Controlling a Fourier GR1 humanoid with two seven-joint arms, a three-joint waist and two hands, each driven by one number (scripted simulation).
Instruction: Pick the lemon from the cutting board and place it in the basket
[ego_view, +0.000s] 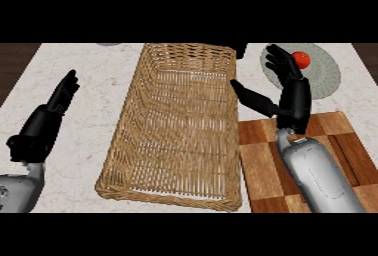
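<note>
Pale marble counter (81, 65) underneath, checkered cutting board (258, 160) nearest at right, no lemon showing on its bare squares, perhaps hidden beneath the right forearm. Alongside, long wicker basket (170, 197), nothing seen inside; left hand (59, 100) resting at the left, fingers straight. Farther off, right hand (294, 95) spread wide, holding nothing, fingertips by a red round thing (301, 58) on a grey plate (328, 75); probably the reach step, next calling for locating the lemon and curling round it

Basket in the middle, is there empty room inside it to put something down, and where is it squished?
The long woven wicker basket shows bare weave inside. Bare marble counter lies between it and the left hand. It is crowded on the right, where the open right hand hangs over the checkered wooden cutting board and grey plate.
</note>
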